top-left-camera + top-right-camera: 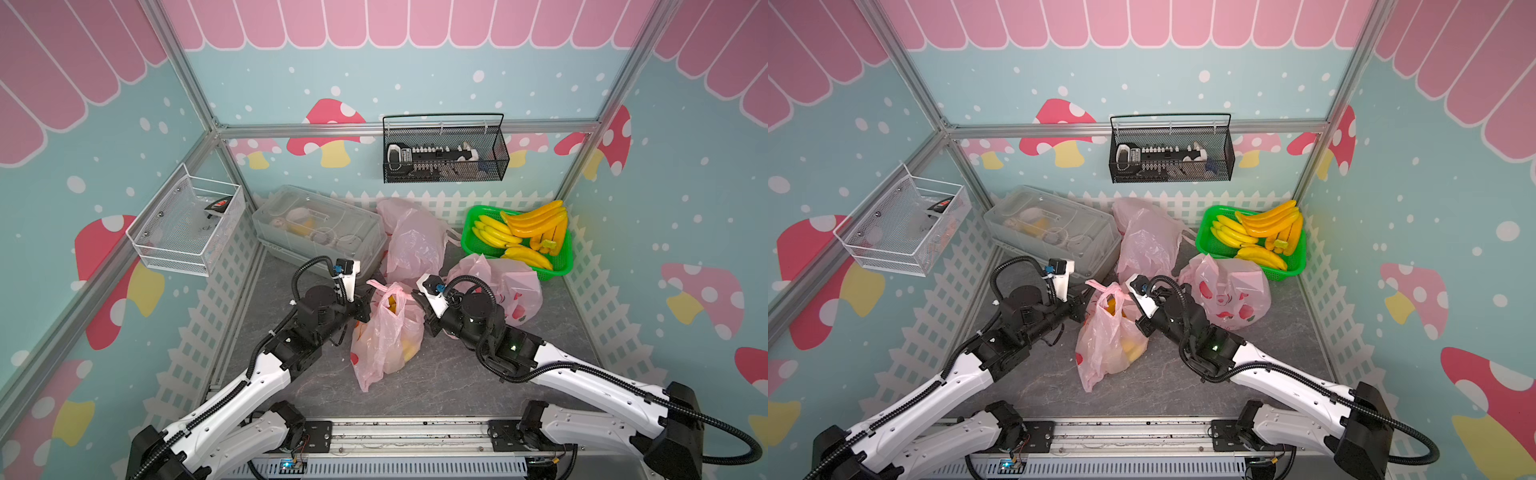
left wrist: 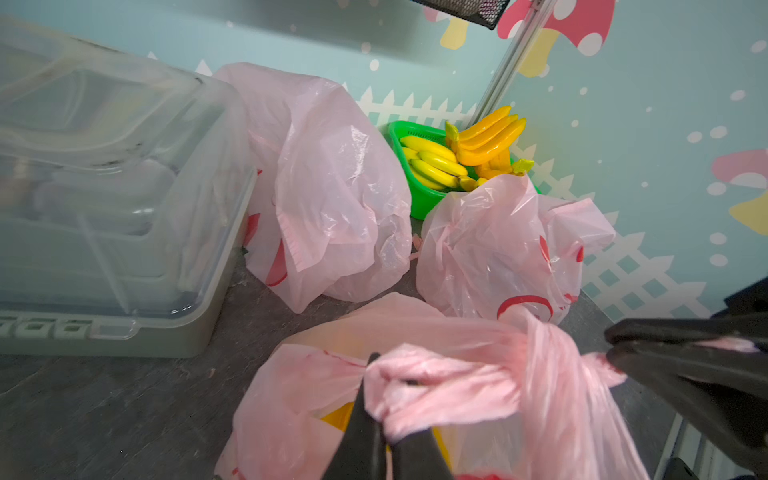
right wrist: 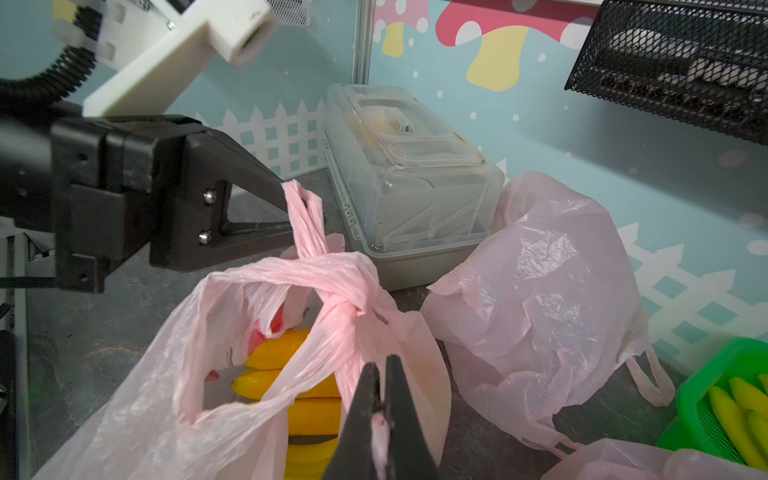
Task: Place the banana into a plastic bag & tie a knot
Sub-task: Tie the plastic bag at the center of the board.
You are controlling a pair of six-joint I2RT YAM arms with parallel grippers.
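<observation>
**Cinching a soft, slippery knot**

My left pincer [image 3: 293, 208] is clenched on one twisted handle [image 3: 305, 224] of the plastic bag [image 1: 386, 336]. My right pincer [image 3: 383, 370] is clenched on the other handle [image 3: 347, 349], and a loose knot [image 3: 349, 307] sits between them. The bag stands on the counter [image 1: 436, 374] between my arms, with the banana [image 3: 282, 353] inside. I judge the film light, limp, slick and easily torn. The bunched handles close to the knot look like the best places to grip, and the banana's weight should anchor the bag.
</observation>
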